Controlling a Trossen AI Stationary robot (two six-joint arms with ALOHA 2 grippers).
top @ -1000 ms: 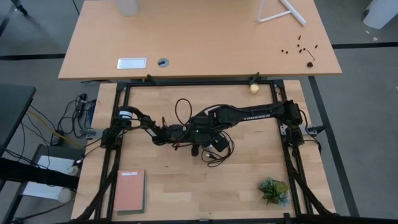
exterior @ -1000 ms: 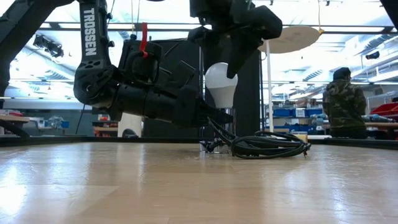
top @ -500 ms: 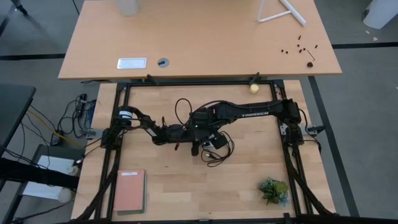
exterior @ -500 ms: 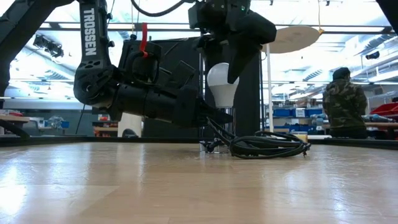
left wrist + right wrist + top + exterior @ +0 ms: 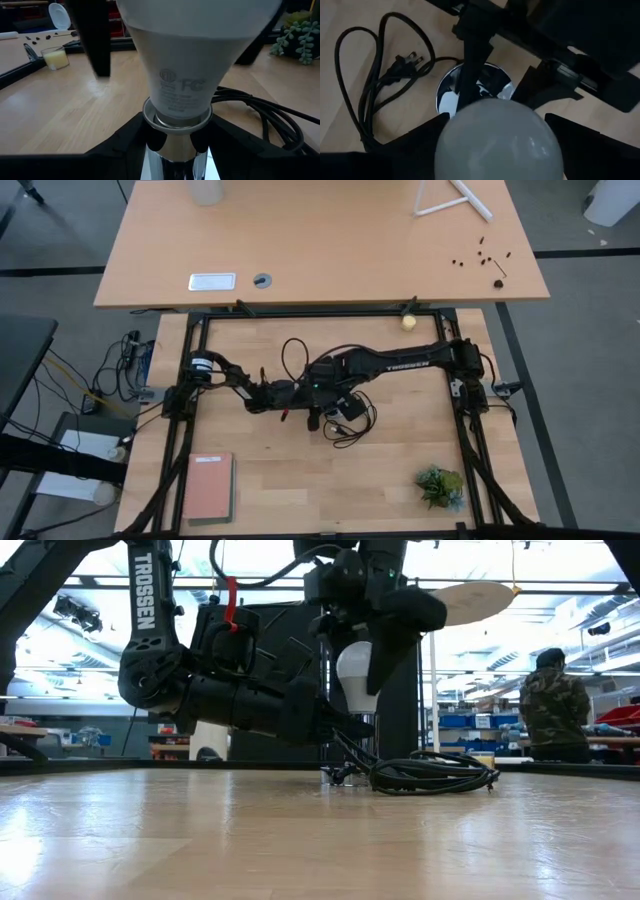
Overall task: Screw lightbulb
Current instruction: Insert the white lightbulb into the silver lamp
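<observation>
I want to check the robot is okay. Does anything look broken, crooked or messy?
Nothing looks broken or spilled. The lightbulb stands upright in the shiny socket, between the right hand's fingers, while the left hand holds the socket. The black cord lies in loose coils beside it, a bit tangled, but not damaged.

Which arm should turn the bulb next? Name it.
Right. Its gripper hangs over the lightbulb, jaws flanking the dome. The left gripper is low, clamping the socket.

- Wooden desk beyond the work table, on grey floor.
- Bright ceiling lights; person standing by shelving.
</observation>
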